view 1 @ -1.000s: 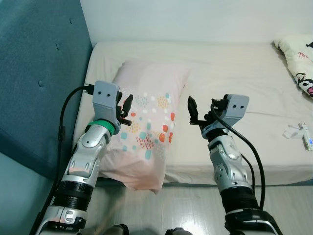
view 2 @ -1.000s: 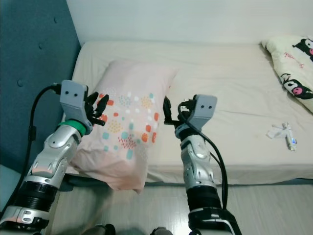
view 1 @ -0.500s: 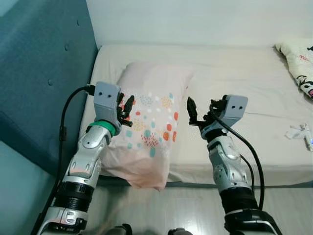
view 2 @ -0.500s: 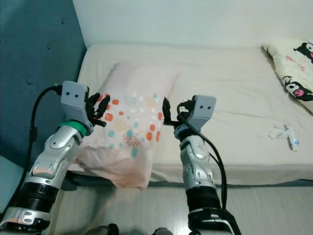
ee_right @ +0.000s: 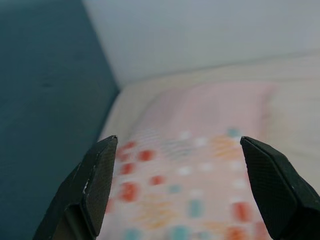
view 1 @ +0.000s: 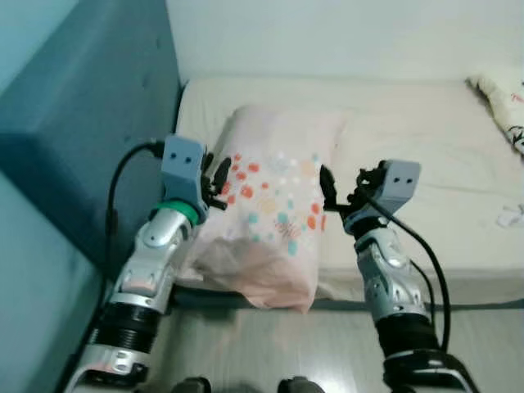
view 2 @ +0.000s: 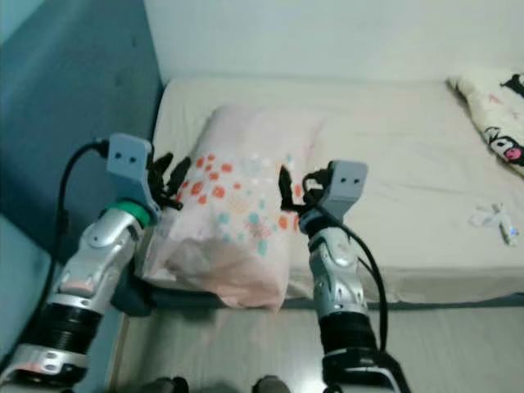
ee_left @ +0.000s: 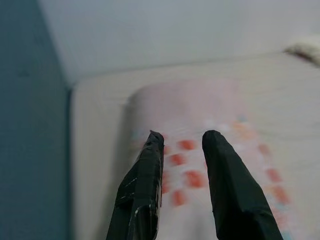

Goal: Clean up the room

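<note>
**Flanking the Pillow at the Mattress Corner**

Positioned on either side of a pink pillow (view 1: 278, 196), both grippers are held raised over the front edge of the mattress (view 1: 426, 147). The pillow, printed with red, orange and teal dots, is laid near the mattress's left end, beside the dark teal headboard (view 1: 90, 155); its near end is seen overhanging the front edge. The left gripper (view 1: 214, 182) is held at the pillow's left side, with its fingers slightly parted, a narrow gap being visible in the left wrist view (ee_left: 182, 137). Contact with the fabric cannot be confirmed. The right gripper (view 1: 326, 190) is held at the pillow's right side, with its fingers spread wide, as shown in the right wrist view (ee_right: 180, 145); nothing is gripped. A cartoon-printed pillow (view 2: 495, 115) is located at the mattress's far right corner, and a small white object (view 2: 495, 221), too blurred to be identified, is located near the right front edge.
</note>
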